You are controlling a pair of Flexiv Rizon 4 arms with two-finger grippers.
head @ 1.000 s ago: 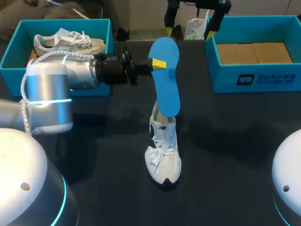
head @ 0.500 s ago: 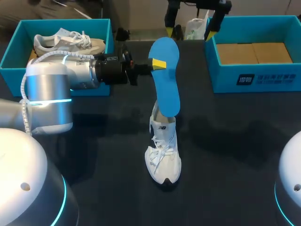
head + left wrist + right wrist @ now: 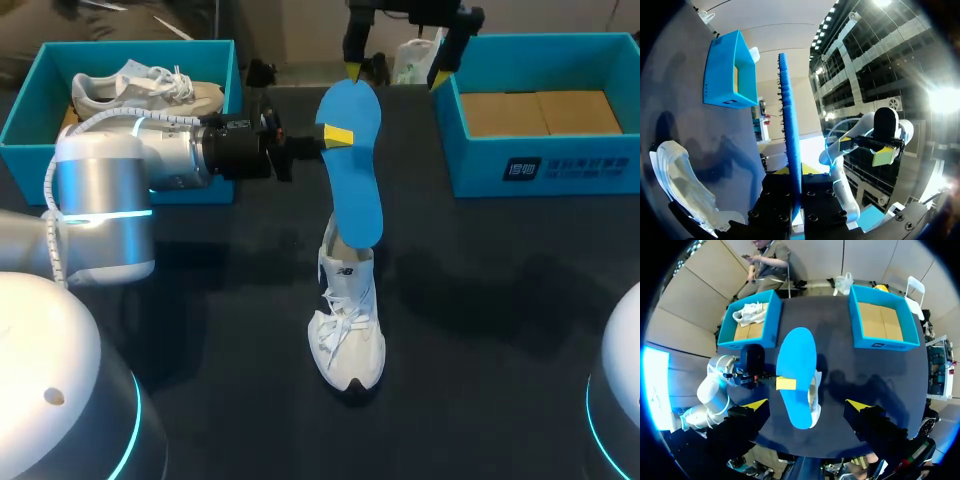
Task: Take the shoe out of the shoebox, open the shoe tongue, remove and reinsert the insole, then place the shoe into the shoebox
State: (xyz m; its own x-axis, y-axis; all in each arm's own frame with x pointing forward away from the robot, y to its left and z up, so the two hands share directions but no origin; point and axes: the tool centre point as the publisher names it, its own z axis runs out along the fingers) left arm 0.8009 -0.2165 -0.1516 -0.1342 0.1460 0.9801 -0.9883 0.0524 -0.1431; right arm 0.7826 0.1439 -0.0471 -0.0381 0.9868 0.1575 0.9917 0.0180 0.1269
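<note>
Head view: a blue insole (image 3: 352, 160), flat, smooth and bean-shaped with rounded ends, is seen held above the dark, matte table (image 3: 500, 300). It is pinched near its wider end by the left gripper (image 3: 335, 137), whose fingers are clamped on its two faces; one yellow tip is seen pressed on the upper face. The silver, cylindrical left arm is brought in from the left side, level with the table.

A white lace-up sneaker (image 3: 347, 320) of mesh and smooth panels is seen lying on the table below the insole's narrower end, toe pointed toward the robot, laces loose. Whether the insole touches the sneaker's collar cannot be told.

A teal cardboard shoebox (image 3: 30, 105) is placed at the far left, and a second pale sneaker (image 3: 145, 90) is laid inside it on its side. Another teal shoebox (image 3: 560, 165), rectangular and open-topped, is set at the far right, and its brown cardboard floor is shown.

The right gripper (image 3: 394, 72) is held high beyond the insole, its fingers spread wide apart with nothing gripped between them.

From the left wrist, the insole is seen edge-on as a thin blue strip rising from between black finger blocks. From the right wrist, the insole is seen lying over the sneaker.
</note>
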